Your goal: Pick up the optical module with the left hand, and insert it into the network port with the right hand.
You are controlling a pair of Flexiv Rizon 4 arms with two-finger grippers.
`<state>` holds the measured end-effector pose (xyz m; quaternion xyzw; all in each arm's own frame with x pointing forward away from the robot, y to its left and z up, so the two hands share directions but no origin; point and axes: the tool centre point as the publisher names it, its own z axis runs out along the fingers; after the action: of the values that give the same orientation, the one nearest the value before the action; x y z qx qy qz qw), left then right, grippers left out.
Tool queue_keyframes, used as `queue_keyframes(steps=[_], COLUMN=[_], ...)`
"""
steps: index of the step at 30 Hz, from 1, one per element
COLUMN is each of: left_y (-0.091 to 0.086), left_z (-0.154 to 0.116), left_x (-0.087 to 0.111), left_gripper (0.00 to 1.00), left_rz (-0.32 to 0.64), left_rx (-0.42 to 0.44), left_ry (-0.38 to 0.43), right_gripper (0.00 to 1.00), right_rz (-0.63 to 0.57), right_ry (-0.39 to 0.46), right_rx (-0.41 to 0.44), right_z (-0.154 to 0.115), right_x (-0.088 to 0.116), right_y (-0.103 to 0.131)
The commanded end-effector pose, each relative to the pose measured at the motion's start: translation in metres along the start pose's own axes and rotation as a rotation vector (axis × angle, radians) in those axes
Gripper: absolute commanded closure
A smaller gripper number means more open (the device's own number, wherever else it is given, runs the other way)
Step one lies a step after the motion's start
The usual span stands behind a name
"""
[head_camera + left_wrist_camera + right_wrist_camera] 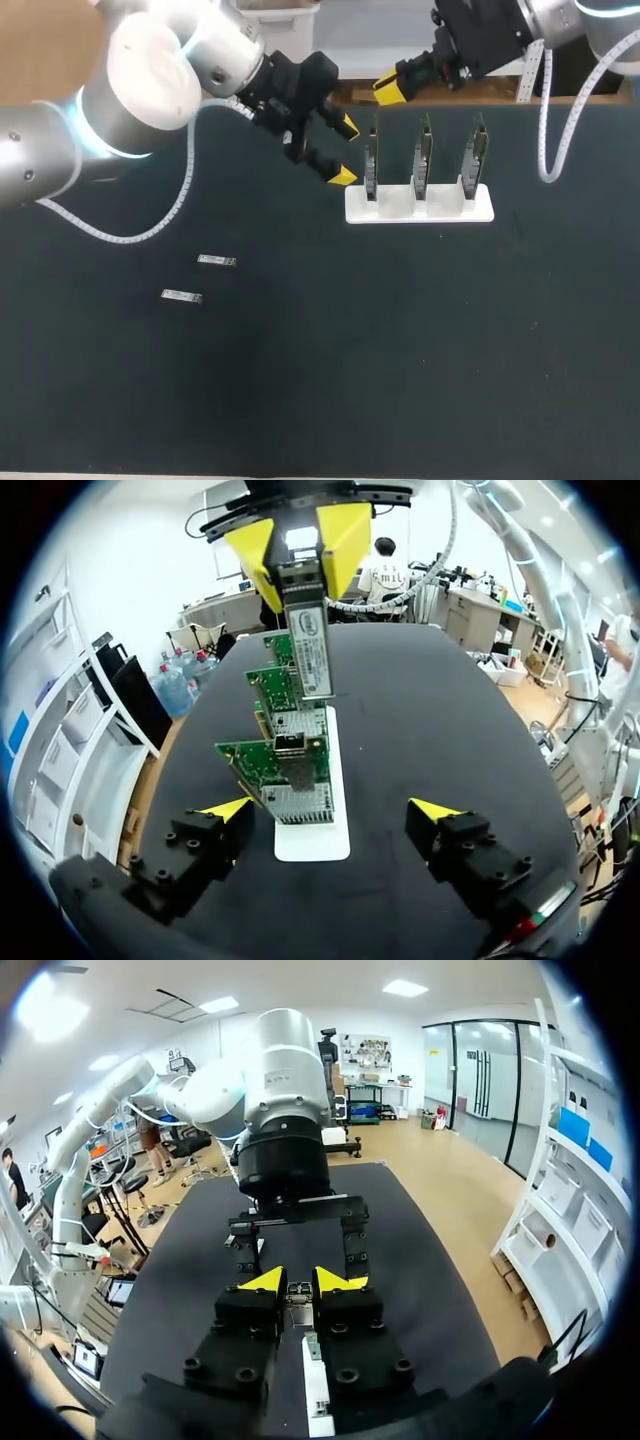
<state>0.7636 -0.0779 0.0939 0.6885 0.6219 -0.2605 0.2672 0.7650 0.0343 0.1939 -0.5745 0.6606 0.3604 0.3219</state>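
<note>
Progress: pick-up judged done, insertion outstanding. Right hand (300, 542) stood closed on the optical module (312, 640), poised over the cards, short of any network port (290, 746). Left hand (345, 150) gaped empty beside the white rack (480, 212)

The slim silver optical module (312, 645) has its gripped end hidden between the right arm's yellow-tipped fingers (345, 540), and it screens parts of the two farther green circuit cards (270, 685). From the right wrist, the white plastic rack (318, 1390) shows only as a strip under those fingers. On the dark bench (400, 350), at 8 o'clock from the rack, two small silver modules (216, 261) are too small for detail.
</note>
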Motion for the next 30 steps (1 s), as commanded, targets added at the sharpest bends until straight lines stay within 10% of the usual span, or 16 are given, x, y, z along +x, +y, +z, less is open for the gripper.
queue_keyframes(steps=[1,30], left_y=[-0.0012,-0.0016], left_z=[0.0005,0.0002], left_x=[-0.0006,0.0005], left_gripper=[0.0,0.0], left_rz=[0.003,-0.009], left_rx=[0.005,-0.013], left_ry=[-0.001,0.005], right_gripper=[1.0,1.0], right_rz=[0.002,-0.032], right_ry=[-0.002,0.008], right_rx=[0.008,0.023], right_z=[-0.0008,-0.0006], right_x=[0.0007,-0.0032], right_y=[0.0036,0.0029])
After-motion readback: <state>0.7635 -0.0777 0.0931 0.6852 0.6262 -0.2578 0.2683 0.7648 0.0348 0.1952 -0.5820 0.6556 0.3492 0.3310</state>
